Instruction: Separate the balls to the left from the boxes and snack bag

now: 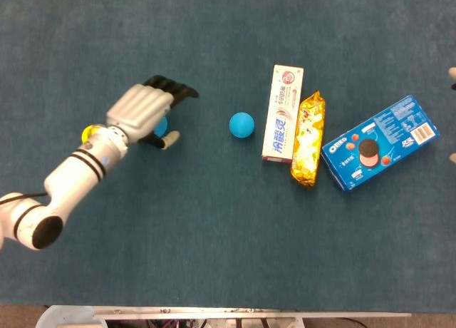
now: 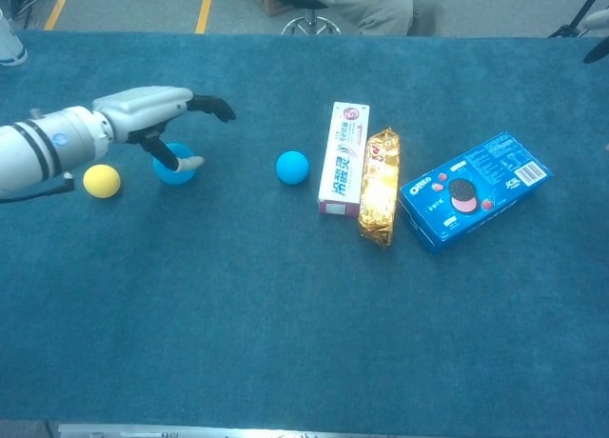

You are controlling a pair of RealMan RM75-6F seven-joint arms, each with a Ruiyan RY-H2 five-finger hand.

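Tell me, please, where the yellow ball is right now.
In the chest view the yellow ball lies far left on the table, just left of a blue ball, beneath the left forearm.

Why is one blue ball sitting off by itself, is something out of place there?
Yes. One blue ball lies right beside the toothpaste box, apart from the yellow ball and the other blue ball at the left. The left hand is open above that pair. The Oreo box lies askew; nothing is spilled or damaged.
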